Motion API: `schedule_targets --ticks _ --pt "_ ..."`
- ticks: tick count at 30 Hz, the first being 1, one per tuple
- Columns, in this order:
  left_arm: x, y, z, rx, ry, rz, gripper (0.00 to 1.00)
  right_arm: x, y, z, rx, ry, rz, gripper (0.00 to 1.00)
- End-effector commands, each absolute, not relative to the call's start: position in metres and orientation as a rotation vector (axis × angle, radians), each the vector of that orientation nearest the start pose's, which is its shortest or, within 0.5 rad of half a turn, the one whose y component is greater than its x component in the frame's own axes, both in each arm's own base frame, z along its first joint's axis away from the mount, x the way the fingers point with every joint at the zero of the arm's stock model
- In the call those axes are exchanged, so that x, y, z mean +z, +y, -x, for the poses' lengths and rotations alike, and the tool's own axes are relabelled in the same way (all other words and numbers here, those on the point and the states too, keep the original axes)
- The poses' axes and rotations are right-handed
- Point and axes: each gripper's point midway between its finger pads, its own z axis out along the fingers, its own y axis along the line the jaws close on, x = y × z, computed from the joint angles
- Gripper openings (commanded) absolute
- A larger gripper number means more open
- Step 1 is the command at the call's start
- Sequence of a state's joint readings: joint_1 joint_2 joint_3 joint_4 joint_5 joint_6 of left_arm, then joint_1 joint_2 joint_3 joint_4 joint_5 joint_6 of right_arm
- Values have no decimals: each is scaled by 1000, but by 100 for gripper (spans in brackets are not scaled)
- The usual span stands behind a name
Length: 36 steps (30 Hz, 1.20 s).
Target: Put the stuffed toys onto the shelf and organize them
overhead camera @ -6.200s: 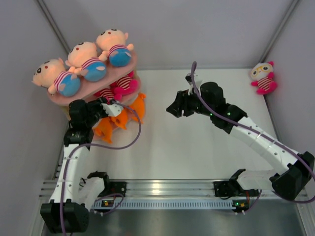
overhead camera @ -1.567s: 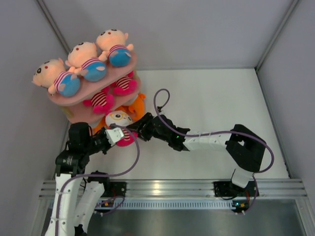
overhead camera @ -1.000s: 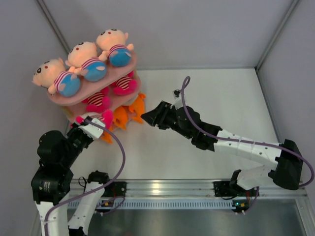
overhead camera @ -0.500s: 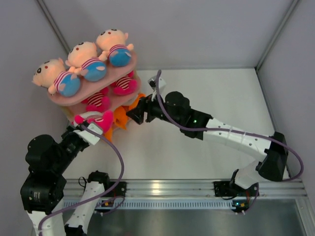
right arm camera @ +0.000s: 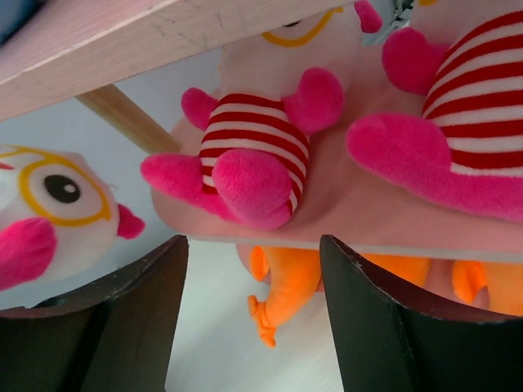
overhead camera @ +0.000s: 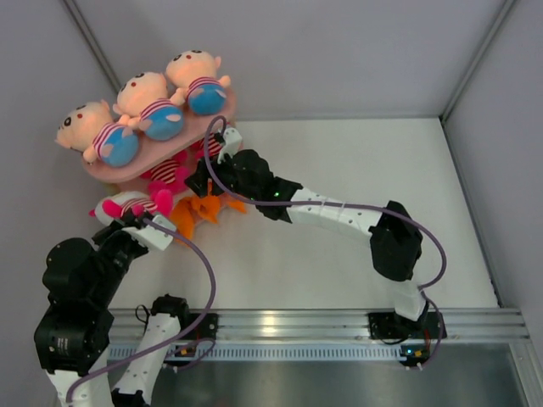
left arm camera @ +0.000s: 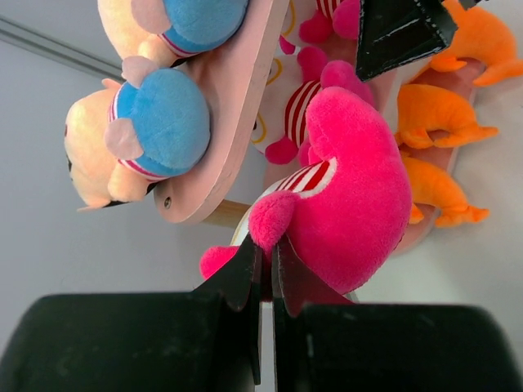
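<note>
Left fingers [left arm camera: 255, 265]: pinched pink doll [left arm camera: 351, 196], lower left of shelf [left arm camera: 233, 106].
Right fingers [right arm camera: 159, 286]: spread, empty, facing striped dolls [right arm camera: 253, 155].
Boys [overhead camera: 144, 106]: three, lay along shelf's top.

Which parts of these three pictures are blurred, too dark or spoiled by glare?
Top external view: even light, glare only on the metal rail. Left wrist view: the held doll is sharp, the left gripper a dark mass without detail. Right wrist view: the striped doll is sharp, the right gripper dark too.
</note>
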<state>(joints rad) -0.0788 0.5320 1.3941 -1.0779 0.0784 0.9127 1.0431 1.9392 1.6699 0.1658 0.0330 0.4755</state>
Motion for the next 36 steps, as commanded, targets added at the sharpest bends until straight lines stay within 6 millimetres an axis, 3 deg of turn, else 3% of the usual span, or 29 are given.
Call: schedule_targets --ticks 1,2,4,8,17,20,21,24,25,26,28,29,30,31,32,36 --pt "404 15 -141 596 1526 -903 0 350 545 -314 1152 1565 396 66" --pt "401 16 -142 605 1536 -902 0 341 551 -317 1146 1577 399 66" --pt "399 17 -141 607 1536 -906 0 345 556 -320 1152 1561 392 67" --pt "390 14 -143 589 1550 -918 0 330 567 -329 1141 1592 375 67" --pt "386 12 -148 579 1554 -947 0 305 575 -342 1111 1642 320 65" --pt "386 11 -150 580 1547 -949 0 302 577 -342 1118 1645 322 54" --pt "390 10 -151 582 1533 -942 0 302 577 -342 1119 1643 322 38" --pt "394 8 -153 583 1503 -938 0 311 571 -342 1118 1625 300 17" --pt "400 7 -154 588 1474 -932 0 304 567 -343 1097 1634 290 15" --pt "397 2 -154 567 1452 -949 0 316 561 -342 1099 1612 275 13" --pt "402 -4 -156 581 1376 -981 0 317 550 -344 1067 1599 248 11" --pt "395 -9 -158 574 1345 -1003 0 328 543 -343 1061 1576 239 9" --pt "394 -10 -161 585 1324 -1010 0 326 538 -346 1024 1576 236 7" --pt "403 -10 -164 608 1279 -984 0 331 534 -347 1012 1571 226 5" --pt "393 -8 -170 615 1291 -979 0 331 531 -348 1001 1573 222 3" --pt "391 -2 -186 675 1260 -937 0 323 522 -354 971 1594 194 0"
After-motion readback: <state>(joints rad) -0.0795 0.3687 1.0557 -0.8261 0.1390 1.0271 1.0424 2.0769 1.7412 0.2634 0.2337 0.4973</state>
